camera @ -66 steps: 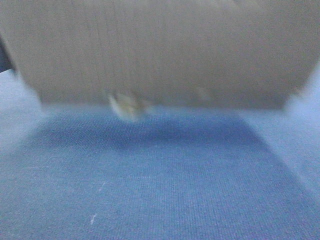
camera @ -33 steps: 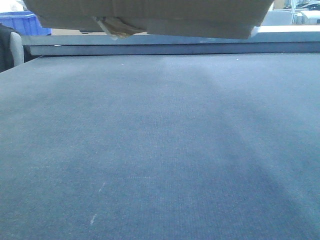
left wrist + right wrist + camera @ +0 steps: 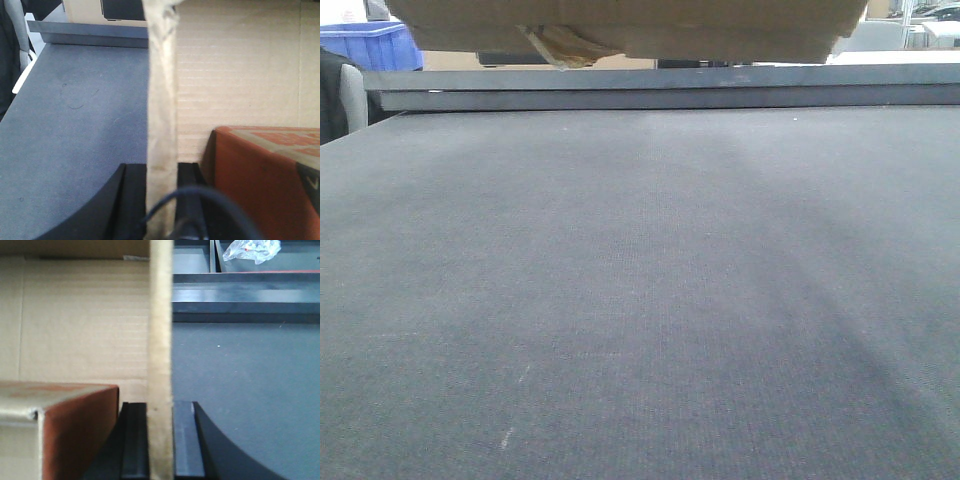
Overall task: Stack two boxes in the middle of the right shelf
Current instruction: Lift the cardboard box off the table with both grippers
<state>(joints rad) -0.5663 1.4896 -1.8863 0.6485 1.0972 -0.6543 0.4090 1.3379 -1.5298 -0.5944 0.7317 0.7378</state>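
A tan cardboard box (image 3: 620, 25) hangs above the table, with only its underside and a torn strip of tape (image 3: 560, 45) showing in the front view. My left gripper (image 3: 162, 170) is shut on the upright edge of its left wall (image 3: 161, 90). On the opposite wall (image 3: 160, 330) my right gripper (image 3: 160, 407) is shut the same way. A smaller red-brown box (image 3: 260, 175) (image 3: 75, 430) lies inside the box. The right shelf is out of view.
A dark grey matte tabletop (image 3: 640, 300) spreads under the box, ending in a raised grey ledge (image 3: 660, 90) at the back. A blue plastic bin (image 3: 370, 45) stands far left. A crumpled plastic bag (image 3: 250, 250) lies beyond the ledge.
The cardboard box has risen: earlier it filled the top half of the front view, now only its underside shows at the top edge.
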